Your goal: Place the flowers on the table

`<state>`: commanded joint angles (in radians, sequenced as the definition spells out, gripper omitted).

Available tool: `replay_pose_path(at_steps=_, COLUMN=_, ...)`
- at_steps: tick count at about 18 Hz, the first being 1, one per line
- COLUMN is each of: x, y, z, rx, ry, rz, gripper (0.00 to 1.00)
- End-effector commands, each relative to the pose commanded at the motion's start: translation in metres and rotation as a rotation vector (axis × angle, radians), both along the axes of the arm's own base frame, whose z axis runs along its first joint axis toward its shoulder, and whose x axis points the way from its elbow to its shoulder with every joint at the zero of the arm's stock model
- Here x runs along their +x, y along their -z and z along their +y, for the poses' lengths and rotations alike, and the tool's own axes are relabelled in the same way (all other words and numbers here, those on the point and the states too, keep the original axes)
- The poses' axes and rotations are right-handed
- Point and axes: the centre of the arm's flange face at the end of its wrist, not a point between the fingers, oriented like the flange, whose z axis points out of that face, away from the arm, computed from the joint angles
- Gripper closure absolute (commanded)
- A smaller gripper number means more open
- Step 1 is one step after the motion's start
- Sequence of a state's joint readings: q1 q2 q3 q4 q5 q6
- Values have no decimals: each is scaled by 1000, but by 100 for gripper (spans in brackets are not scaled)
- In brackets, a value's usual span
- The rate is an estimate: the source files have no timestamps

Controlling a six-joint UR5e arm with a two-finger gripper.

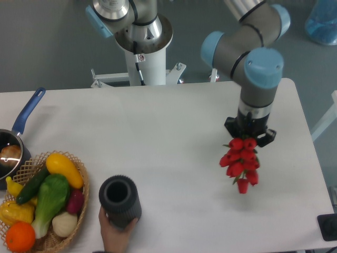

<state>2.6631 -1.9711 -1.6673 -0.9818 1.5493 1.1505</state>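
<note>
A bunch of red flowers [241, 162] hangs over the right part of the white table [174, 132]. My gripper [248, 133] sits directly above the bunch, pointing down, and is shut on the flowers' stems. The fingertips are hidden behind the blooms and the gripper body. I cannot tell whether the flowers touch the table surface. A dark ribbed vase [120, 199] stands near the front edge, held by a human hand [117, 233].
A wicker basket [79, 208] with several vegetables and fruits sits at the front left. A blue-handled pan [15, 138] lies at the left edge. The arm's white base [145, 47] stands behind the table. A dark object [327, 226] is at the right front corner.
</note>
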Motion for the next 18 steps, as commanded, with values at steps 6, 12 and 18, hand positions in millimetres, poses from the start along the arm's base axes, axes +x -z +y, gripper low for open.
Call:
replay_pose_path(at_steps=6, x=16, y=4, z=-7, rx=-11, ry=48, rz=1, gripper=0)
replay_pose_path(at_steps=12, x=12, y=-36, z=-20, rx=2, ry=26, rz=71, gripper=0)
replay_pose_path(at_steps=18, x=-17, y=-63, z=-58, rx=20, ry=-25, rz=118, gripper=0)
